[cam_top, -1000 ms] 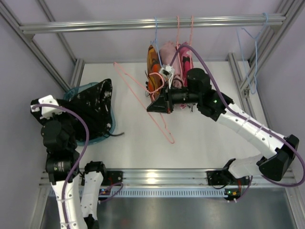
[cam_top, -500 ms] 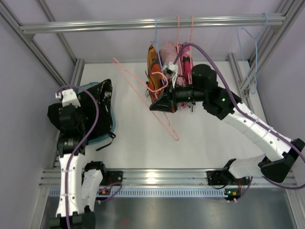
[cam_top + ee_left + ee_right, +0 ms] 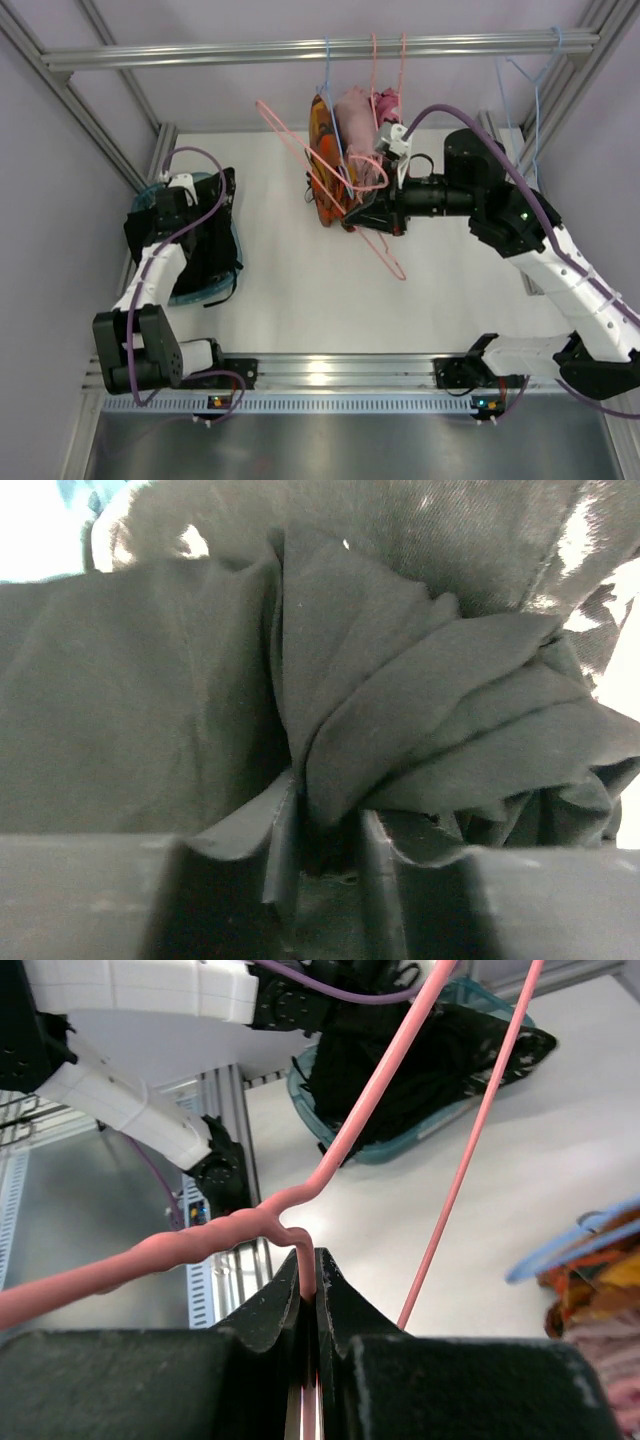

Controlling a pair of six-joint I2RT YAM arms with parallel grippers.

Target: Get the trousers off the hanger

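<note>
Closest in, the left claw (image 3: 320, 858) was opening around a fold of the black trousers (image 3: 430, 710), which sat bunched in the teal basket (image 3: 180, 297) at the left of the tabletop (image 3: 290, 300). Further out, the right claw (image 3: 312, 1280) was clamped on the pink hanger (image 3: 372, 1090) just below its twisted neck. The wire looked bare (so I'd call the trousers off it). My guess is the step in hand was letting go of the cloth. For that, open the left claw fully, lift straight up so no fold or strap drags out of the basket, and hold the hanger well apart from it. At the back, other clothes (image 3: 350, 115) hung from the rail (image 3: 300, 48).
</note>
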